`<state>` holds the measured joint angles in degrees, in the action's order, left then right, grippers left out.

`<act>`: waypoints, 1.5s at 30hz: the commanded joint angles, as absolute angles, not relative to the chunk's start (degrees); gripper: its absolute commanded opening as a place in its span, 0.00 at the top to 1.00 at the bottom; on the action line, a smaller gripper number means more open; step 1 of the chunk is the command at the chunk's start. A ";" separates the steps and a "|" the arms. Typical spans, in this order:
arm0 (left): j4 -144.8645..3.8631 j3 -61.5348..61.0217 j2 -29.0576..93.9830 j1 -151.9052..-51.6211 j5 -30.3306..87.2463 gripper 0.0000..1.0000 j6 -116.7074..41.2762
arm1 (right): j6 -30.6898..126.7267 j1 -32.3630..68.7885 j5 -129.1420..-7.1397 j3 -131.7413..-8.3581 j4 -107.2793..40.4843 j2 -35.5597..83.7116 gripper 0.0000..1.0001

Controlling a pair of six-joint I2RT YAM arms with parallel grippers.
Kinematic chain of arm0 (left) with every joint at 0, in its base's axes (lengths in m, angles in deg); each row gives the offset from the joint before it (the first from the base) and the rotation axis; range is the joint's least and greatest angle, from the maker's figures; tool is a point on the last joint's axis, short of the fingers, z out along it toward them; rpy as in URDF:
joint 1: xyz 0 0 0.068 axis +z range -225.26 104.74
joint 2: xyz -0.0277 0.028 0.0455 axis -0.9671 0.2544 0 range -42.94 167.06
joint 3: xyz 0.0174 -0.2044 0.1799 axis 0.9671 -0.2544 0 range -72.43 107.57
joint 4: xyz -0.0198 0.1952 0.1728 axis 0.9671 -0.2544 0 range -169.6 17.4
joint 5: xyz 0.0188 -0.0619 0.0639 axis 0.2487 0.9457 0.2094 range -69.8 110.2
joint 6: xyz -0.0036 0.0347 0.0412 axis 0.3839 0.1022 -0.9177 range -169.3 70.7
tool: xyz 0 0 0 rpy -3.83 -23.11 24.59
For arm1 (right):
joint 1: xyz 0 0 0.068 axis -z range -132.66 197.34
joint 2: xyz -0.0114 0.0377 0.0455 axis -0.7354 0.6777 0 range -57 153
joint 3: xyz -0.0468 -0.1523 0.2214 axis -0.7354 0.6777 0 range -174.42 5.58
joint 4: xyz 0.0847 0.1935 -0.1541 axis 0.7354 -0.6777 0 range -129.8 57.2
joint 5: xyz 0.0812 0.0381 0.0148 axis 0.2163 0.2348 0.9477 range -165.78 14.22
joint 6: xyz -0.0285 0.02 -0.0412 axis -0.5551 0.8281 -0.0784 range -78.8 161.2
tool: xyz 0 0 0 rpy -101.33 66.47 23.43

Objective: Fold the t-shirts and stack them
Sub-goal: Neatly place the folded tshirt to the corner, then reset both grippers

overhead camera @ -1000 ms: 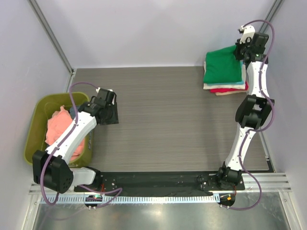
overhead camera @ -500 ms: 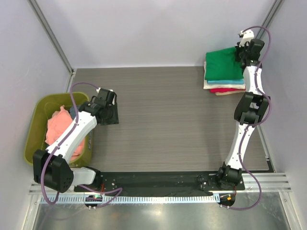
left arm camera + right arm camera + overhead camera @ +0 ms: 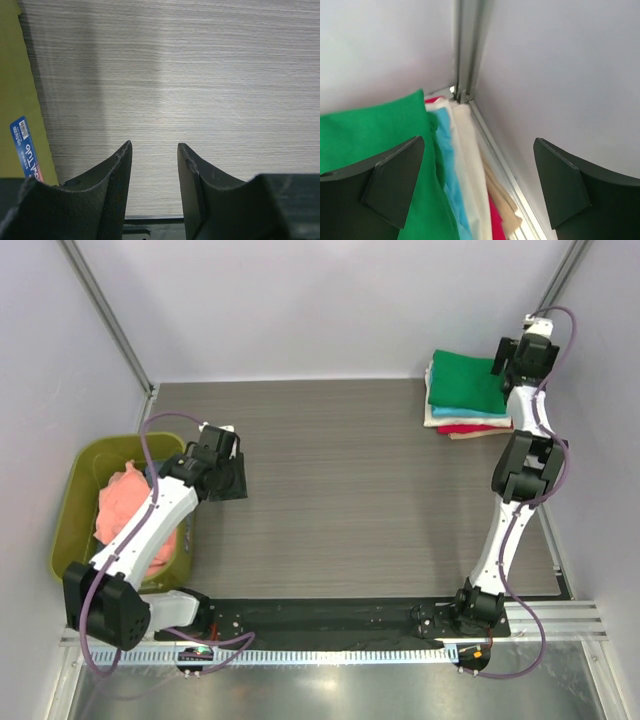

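A stack of folded t-shirts (image 3: pixel 468 395) lies at the table's back right corner, bright green (image 3: pixel 464 380) on top, then cyan, cream and red. My right gripper (image 3: pixel 518 357) hovers open at the stack's right edge, against the wall corner, holding nothing. Its wrist view shows its fingers spread wide over the green (image 3: pixel 370 132), cyan (image 3: pixel 445 150), cream (image 3: pixel 468 150) and red (image 3: pixel 496 220) layers. A crumpled salmon-pink t-shirt (image 3: pixel 125 512) fills the olive tub (image 3: pixel 75 485). My left gripper (image 3: pixel 226 478) hangs partly open and empty over bare table just right of the tub.
The grey wood-grain table (image 3: pixel 340 470) is walled on three sides. An aluminium post (image 3: pixel 467 45) stands in the corner behind the stack. The tub's olive wall (image 3: pixel 15 100) with a blue label (image 3: pixel 25 147) sits left of my left gripper (image 3: pixel 154 145).
My right gripper went from shut to wide open and drew back right toward the wall corner, leaving the green t-shirt on the stack. The left arm barely shifted.
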<state>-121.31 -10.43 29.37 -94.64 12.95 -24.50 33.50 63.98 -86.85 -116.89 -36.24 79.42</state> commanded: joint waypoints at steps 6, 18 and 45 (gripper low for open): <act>-120.24 -9.50 24.21 -94.25 14.92 0.57 -25.48 | 62.85 63.60 -82.67 -104.66 -31.05 50.42 0.00; -120.06 -9.94 21.39 -94.25 13.87 0.56 -25.39 | 63.97 26.91 -84.32 -64.48 -26.46 24.03 0.00; -121.47 -10.02 20.07 -93.28 3.76 0.00 -23.63 | 75.04 4.98 -71.21 -30.19 -22.97 17.61 0.00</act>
